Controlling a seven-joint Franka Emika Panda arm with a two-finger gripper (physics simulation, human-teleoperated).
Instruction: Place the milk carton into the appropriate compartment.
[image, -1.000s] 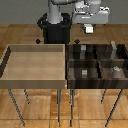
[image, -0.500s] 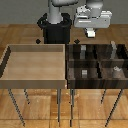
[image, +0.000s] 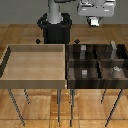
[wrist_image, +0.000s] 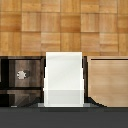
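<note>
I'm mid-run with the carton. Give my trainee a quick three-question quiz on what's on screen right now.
1. True or false: the milk carton is lying in the light tan tray.
2. Pick one. In the exterior view, the hand is:
A) raised over the light tan tray
B) raised on the side of the dark partitioned tray
C) lowered inside a cell
3. Fill in: the dark partitioned tray is split into ___ compartments.

Key: 1 false, because the carton sits at the hand in the wrist view; 2 B; 3 four.
</note>
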